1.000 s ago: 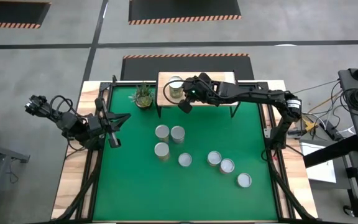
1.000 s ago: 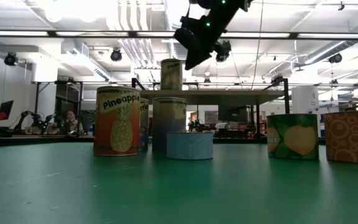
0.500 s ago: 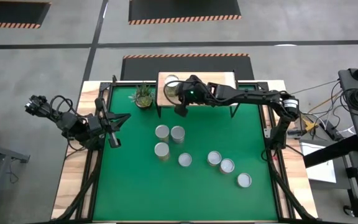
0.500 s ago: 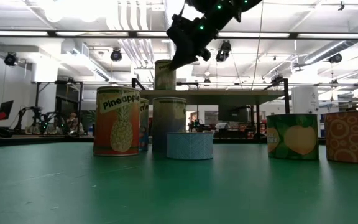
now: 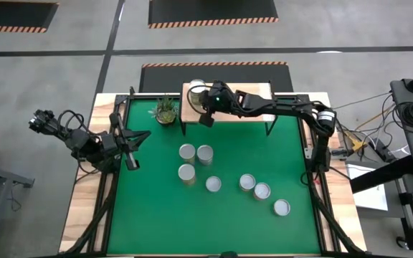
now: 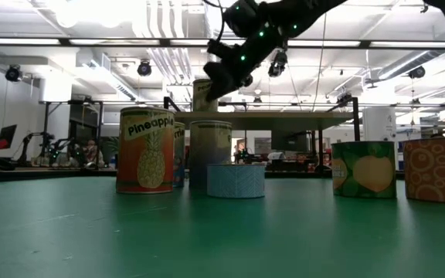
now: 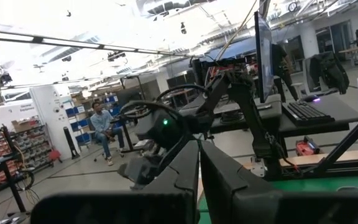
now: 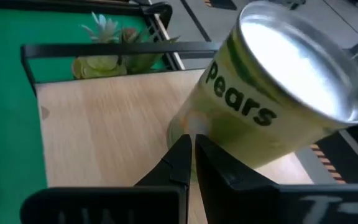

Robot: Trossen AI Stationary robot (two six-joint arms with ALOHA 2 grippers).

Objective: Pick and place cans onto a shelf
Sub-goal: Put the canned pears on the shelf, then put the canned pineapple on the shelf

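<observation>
A green-labelled "Pears" can (image 8: 272, 106) stands upright on its base at the left end of the pale wood shelf (image 5: 246, 93). It also shows in the high view (image 5: 196, 89) and the low view (image 6: 198, 94). My right gripper (image 8: 192, 138) is shut, just to the can's right and near side (image 5: 206, 115). My left gripper (image 7: 199, 163) is shut and empty, waiting at the table's left edge (image 5: 129, 147). Several more cans (image 5: 204, 154) stand on the green mat. My right gripper has its shut fingertips (image 8: 182, 146) against the Pears can's side wall, low down near its base (image 8: 194, 121). It pushes with the tips and does not pinch. The fingers come slanting down from the table's right and near side. The can stands upright on the shelf.
A small potted plant (image 5: 165, 109) stands on the mat just left of the shelf. Three cans (image 5: 186, 151) cluster mid-mat and several more (image 5: 262, 191) trail toward the near right. The shelf's right part (image 5: 260, 92) is bare.
My right gripper has moved along the shelf toward the table's left and far edge. The Pears can has slid the same way on the shelf and stays upright.
</observation>
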